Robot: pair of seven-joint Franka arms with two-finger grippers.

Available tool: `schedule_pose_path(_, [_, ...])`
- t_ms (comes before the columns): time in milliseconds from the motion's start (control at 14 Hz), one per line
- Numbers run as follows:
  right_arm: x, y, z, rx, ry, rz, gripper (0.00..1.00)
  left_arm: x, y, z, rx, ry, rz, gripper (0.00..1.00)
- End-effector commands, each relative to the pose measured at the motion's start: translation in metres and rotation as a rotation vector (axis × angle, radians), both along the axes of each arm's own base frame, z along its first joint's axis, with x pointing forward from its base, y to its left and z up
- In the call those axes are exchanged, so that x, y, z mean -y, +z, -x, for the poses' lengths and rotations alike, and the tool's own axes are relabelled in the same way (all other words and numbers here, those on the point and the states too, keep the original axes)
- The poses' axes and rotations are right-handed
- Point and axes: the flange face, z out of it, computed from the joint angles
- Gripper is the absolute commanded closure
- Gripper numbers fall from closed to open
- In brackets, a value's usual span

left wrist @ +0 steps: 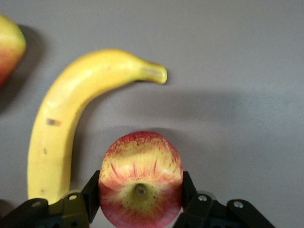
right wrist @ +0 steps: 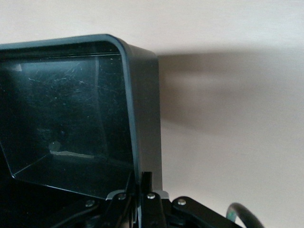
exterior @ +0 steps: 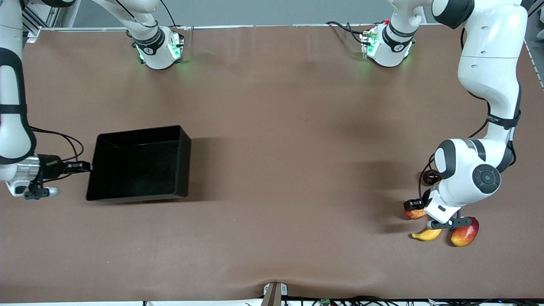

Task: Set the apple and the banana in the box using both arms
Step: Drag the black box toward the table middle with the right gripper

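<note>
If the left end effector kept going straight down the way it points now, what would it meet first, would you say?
The apple, already sitting between the left end effector's fingers; below it lies only the table, probably close.

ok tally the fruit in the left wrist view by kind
banana: 1
apple: 1
red-yellow fruit, cut off at the edge: 1
total: 3

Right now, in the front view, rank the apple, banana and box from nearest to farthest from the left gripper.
1. Apple: between the left gripper's fingers, at the left arm's end of the table.
2. Banana: on the table just beside the apple.
3. Box: at the right arm's end, its wall pinched by the right gripper.
</note>
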Motion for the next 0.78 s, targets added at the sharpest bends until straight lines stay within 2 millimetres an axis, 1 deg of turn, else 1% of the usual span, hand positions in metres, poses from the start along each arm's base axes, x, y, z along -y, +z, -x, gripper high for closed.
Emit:
schedule_pose_path(0, [-0.072,0.017,-0.015,-0.047,-0.051,-0.003,1.00,0.005,0.045,0.001,0.022,0.035,0.022,1.00])
schedule_pose_path(71, [-0.102,0.023,-0.021,-0.053,-0.046,0.012,1.00,0.007,0.058,0.003,0.020,0.039,0.023,1.00])
schedule_pose_path(142, [-0.127,0.025,-0.023,-0.061,-0.042,0.022,1.00,0.009,0.069,0.004,0.020,0.038,0.023,1.00])
schedule_pose_path(285, [-0.185,0.031,-0.027,-0.072,-0.049,0.028,1.00,0.012,0.089,0.008,0.004,0.038,0.024,1.00])
schedule_pose_path(356, [-0.207,0.032,-0.028,-0.082,-0.068,0.014,1.00,0.015,0.098,0.010,0.002,0.044,0.029,1.00])
schedule_pose_path(427, [-0.223,0.033,-0.029,-0.086,-0.097,0.001,1.00,0.017,0.105,0.011,-0.003,0.049,0.030,1.00])
schedule_pose_path(498, [-0.246,0.034,-0.029,-0.064,-0.093,0.009,1.00,0.017,0.110,0.014,-0.014,0.049,0.029,1.00])
schedule_pose_path(569, [-0.282,0.036,-0.028,-0.024,-0.074,0.020,1.00,0.017,0.114,0.015,-0.019,0.058,0.030,1.00])
schedule_pose_path(641, [-0.312,0.037,-0.026,-0.003,-0.090,0.036,1.00,0.017,0.117,0.016,-0.020,0.062,0.030,1.00])
schedule_pose_path(712, [-0.339,0.031,-0.022,-0.002,-0.115,0.053,1.00,0.017,0.118,0.016,-0.022,0.064,0.030,1.00])
